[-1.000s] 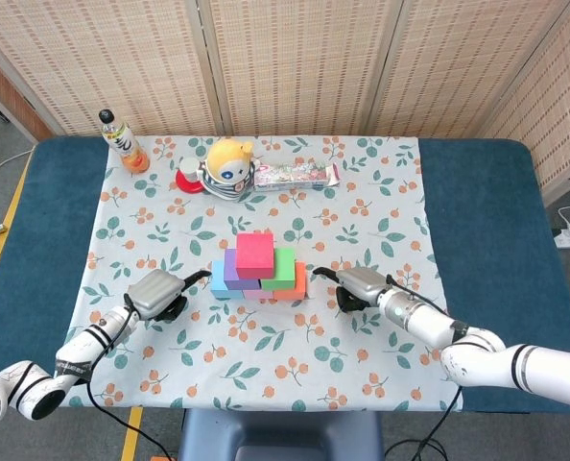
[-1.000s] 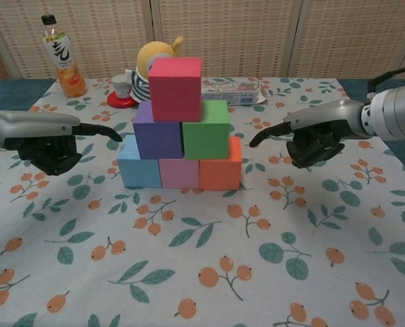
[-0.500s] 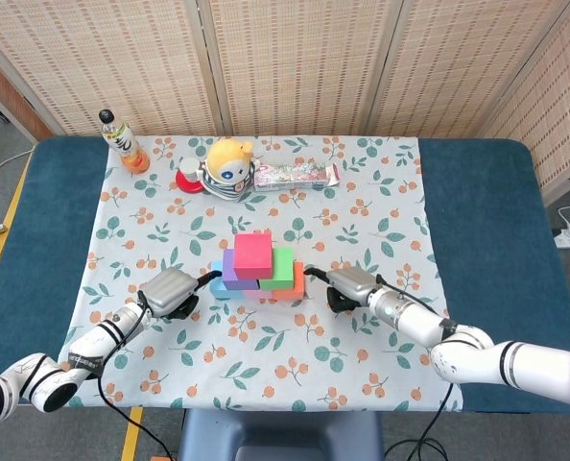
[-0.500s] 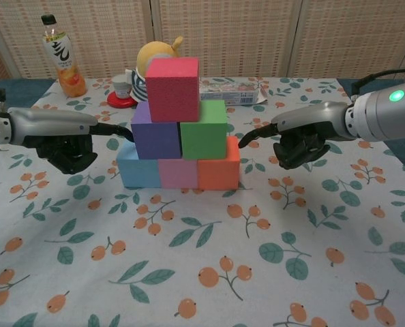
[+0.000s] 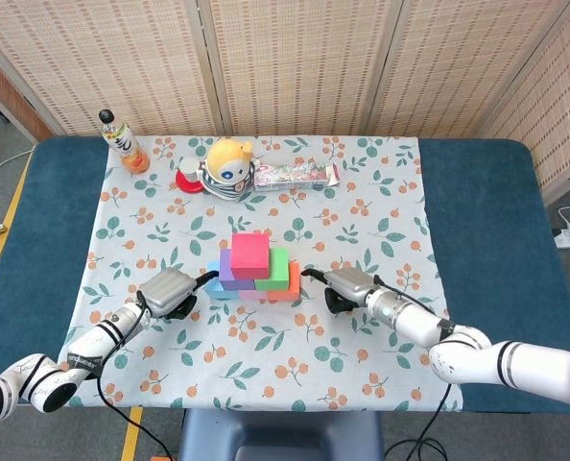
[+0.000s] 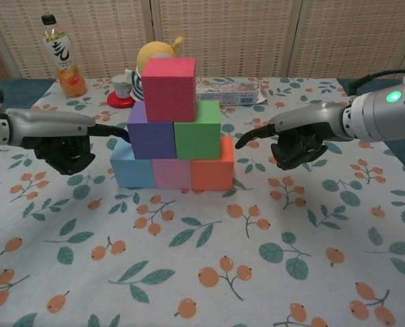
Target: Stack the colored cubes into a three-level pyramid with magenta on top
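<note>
The pyramid stands near the middle of the floral tablecloth (image 6: 209, 272), its long axis running left to right across the table and its broad face turned toward the chest camera. Bottom row — blue cube (image 6: 131, 168), pink cube (image 6: 172, 173), orange cube (image 6: 213, 168), touching side by side. Second row: purple cube (image 6: 151, 131) and green cube (image 6: 197, 133). The magenta cube (image 6: 168, 88) sits on top, upright, centred over the seam of the two below.

Left hand (image 6: 63, 139) is at the pyramid's left side, most fingers curled under, one finger extended; its tip reaches the blue cube's upper left edge, contact likely but not certain. It holds nothing.

Right hand (image 6: 299, 136) mirrors it on the right — fingers curled, one extended toward the orange cube, tip just short of it, holding nothing.

A drink bottle (image 6: 60, 57) and a yellow plush toy (image 5: 228, 166) stand at the far edge.
</note>
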Motion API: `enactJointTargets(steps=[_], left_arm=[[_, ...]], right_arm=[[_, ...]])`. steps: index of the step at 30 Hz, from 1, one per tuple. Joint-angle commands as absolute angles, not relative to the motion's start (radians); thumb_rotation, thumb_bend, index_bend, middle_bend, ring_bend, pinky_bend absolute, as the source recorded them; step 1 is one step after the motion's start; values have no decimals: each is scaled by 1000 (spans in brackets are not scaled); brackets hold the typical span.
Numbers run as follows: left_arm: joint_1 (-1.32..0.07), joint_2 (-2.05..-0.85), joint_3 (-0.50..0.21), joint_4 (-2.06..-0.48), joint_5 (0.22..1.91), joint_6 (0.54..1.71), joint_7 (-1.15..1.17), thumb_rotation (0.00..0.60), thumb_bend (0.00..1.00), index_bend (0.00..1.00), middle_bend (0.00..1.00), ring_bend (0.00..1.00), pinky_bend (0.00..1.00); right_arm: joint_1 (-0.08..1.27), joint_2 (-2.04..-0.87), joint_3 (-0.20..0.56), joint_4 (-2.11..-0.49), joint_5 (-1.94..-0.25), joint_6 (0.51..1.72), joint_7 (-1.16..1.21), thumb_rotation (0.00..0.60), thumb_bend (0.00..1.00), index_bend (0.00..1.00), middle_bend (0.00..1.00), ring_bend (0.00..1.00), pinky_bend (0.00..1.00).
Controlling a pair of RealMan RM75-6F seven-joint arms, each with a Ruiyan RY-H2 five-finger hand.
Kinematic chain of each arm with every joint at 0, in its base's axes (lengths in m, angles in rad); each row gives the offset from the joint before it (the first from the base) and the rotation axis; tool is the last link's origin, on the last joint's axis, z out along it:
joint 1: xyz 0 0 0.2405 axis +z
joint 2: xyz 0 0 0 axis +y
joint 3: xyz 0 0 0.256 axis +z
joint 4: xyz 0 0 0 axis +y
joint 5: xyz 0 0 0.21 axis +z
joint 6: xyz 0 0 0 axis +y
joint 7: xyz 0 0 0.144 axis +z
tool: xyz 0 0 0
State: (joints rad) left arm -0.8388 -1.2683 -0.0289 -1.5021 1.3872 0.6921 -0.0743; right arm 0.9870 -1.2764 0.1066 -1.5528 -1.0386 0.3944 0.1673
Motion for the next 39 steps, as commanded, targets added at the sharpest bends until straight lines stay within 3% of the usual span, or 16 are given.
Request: enactJointTargets(steps=[1,22,39], left_arm=[[-827,-1263,-25,-1498,1384,702,-87,600,736,84,883,944,957],[-757,-1249,7,-1461,1343,725,-106,600,734,91,878,939,952],[-744,-1312,16,-1426,1294,676,-55,600,733,94,873,935,952]], right_arm=[[980,-1263,101,-1562,-1033,405,163,549,1000,65,975,1000,1000],[922,-1185,55,-1585,-1005,441,151,549,1000,63,975,1000,1000],[964,-1317,41,-1474,-977,375,130,549,1000,58,975,1000,1000]])
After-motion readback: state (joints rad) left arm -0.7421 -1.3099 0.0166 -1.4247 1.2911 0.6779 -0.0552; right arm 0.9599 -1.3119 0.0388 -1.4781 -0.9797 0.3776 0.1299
